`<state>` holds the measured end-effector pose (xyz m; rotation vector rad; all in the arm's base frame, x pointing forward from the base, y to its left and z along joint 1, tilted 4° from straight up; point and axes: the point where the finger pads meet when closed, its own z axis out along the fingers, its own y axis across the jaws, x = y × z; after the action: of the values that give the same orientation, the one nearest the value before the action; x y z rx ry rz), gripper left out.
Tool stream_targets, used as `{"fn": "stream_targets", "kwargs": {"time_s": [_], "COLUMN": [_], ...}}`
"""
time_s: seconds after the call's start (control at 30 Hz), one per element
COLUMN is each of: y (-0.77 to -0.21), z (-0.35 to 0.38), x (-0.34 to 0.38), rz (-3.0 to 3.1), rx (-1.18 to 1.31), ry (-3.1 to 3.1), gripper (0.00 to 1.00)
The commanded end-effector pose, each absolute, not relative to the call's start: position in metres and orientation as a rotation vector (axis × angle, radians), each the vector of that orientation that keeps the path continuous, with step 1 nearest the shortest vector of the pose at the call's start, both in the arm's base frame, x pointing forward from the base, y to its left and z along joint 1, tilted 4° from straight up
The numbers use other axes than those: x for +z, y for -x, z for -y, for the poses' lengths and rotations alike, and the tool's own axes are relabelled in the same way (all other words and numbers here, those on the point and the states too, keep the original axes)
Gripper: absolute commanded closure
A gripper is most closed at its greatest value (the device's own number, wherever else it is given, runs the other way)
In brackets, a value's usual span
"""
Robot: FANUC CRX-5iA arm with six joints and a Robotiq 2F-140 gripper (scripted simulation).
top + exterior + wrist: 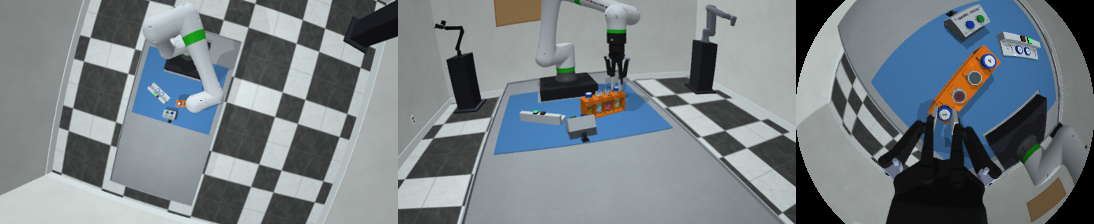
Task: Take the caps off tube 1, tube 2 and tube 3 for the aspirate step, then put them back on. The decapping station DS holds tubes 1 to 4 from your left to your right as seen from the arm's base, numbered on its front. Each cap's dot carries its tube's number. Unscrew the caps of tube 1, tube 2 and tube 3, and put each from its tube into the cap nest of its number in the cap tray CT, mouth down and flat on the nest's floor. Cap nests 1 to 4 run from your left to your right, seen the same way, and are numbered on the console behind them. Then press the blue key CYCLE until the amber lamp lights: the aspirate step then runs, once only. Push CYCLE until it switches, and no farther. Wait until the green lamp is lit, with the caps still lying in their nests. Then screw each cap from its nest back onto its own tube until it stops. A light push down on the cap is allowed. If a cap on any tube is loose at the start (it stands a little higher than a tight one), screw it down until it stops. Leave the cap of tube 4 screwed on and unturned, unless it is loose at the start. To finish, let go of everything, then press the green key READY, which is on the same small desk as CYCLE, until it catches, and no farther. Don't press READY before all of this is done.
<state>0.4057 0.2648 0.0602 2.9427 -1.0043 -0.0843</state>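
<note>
The orange decapping station DS [603, 103] stands on the blue mat and also shows in the wrist view [966, 86]. My gripper [616, 87] hangs straight down over its right end in the exterior view. It is shut on the blue-dotted cap of tube 1 [944, 115], which sits at the top of that tube. The two middle tubes [974, 78] stand open with dark mouths. Tube 4 [989, 62] carries its cap. The cap tray CT [1018, 43] holds two caps [159, 93], and a green lamp [535, 111] is lit on its console.
The small desk [580, 126] with the blue key CYCLE [970, 24] and the green key READY [980, 19] stands in front of the station. The arm's black base block [568, 87] is behind it. Black camera stands are at the room's far corners.
</note>
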Motion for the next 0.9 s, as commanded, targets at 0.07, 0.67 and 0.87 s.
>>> {"fn": "stream_targets", "kwargs": {"time_s": [0.07,0.67,0.87], "y": [-0.4058,-0.4058,-0.4058], "z": [-0.2649,-0.2649,-0.2649], "x": [0.0602,0.0594,0.0591], "rz": [1.005,2.059,2.325], "rx": [-0.084,-0.058,-0.048], "ry": [-2.943,-2.306,-2.032], "gripper": [1.0,1.0,1.0]}}
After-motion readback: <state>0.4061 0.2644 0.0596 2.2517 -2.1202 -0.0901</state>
